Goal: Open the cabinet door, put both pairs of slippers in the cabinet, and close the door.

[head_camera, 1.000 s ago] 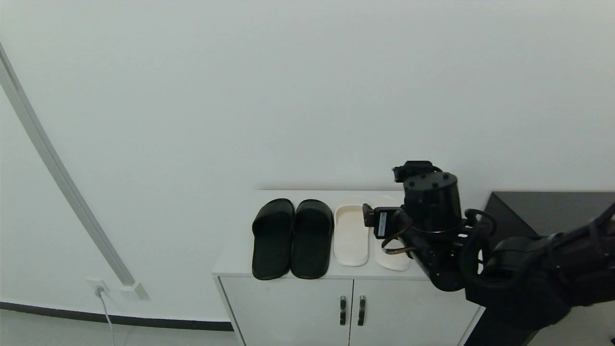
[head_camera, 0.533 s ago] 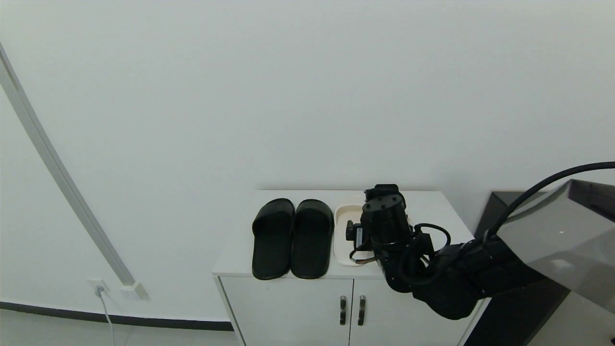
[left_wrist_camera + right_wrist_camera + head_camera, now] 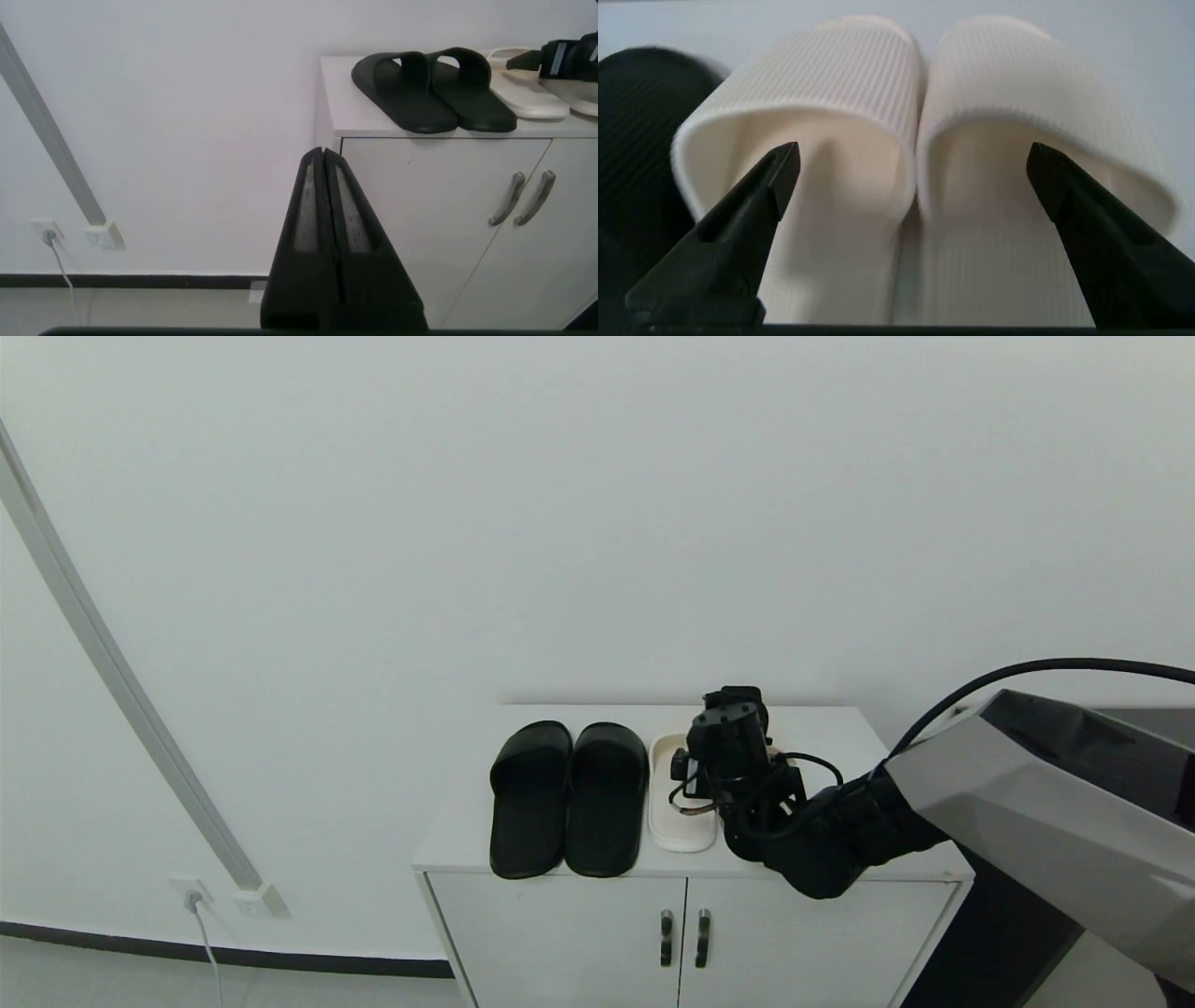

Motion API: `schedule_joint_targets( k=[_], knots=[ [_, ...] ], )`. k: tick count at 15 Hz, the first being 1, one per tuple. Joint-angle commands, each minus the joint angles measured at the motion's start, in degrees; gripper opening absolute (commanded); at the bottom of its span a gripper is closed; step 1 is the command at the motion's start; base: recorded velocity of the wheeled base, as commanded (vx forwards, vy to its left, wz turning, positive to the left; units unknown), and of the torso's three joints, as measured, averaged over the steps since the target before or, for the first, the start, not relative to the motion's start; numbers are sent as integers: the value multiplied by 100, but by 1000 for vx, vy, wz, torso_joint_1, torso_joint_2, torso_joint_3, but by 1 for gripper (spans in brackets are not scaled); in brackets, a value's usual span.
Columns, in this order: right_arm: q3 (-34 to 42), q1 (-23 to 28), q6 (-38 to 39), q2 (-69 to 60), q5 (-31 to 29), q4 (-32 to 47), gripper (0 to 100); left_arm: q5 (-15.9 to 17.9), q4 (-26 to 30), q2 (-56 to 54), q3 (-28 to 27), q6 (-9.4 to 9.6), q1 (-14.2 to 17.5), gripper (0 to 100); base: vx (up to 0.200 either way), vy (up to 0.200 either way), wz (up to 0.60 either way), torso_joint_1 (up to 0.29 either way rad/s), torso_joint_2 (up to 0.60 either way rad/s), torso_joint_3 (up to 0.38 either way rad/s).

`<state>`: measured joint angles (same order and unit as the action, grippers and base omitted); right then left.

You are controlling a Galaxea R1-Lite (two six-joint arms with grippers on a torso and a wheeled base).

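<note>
Nothing is finished yet: the cabinet (image 3: 455, 835) doors (image 3: 560, 943) are sitting closed, and both pairs are lying on its top, the black slippers (image 3: 568, 798) at nine o'clock of the white slippers (image 3: 681, 807). The right gripper (image 3: 912, 159) is hovering wide open and empty, its fingers (image 3: 738, 243) straddling the white pair's toe ends. The left gripper (image 3: 324, 159) is hanging pressed shut and empty, low off the cabinet's eight o'clock side. Opening, stowing and closing are all remaining, I judge.

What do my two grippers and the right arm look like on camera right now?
Left gripper: two black wedge-shaped fingers with grey strips along them. Right gripper: black, tapered fingers. Right arm: black jointed wrist with a cylindrical cap, thin looped cables, then a grey angular shell and a thick black cable.
</note>
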<state>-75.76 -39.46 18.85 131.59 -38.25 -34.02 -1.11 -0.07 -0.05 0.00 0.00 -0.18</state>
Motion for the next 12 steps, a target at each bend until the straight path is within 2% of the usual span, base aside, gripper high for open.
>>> schedule_joint_targets(
  k=[1,8,9,12],
  knots=[
    [-334,123,-4,245,2,89,100,-3,-1,5,0,0,1,0,0,0,0,0,0,0],
    [-659,334,-4,429,213,238,100,-3,-1,5,0,-9,1,0,0,0,0,0,0,0],
    [-685,343,-4,438,213,238,0,-3,-1,5,0,-9,1,0,0,0,0,0,0,0],
    [-685,343,-4,438,222,238,0,-3,-1,5,0,-9,1,0,0,0,0,0,0,0]
  ],
)
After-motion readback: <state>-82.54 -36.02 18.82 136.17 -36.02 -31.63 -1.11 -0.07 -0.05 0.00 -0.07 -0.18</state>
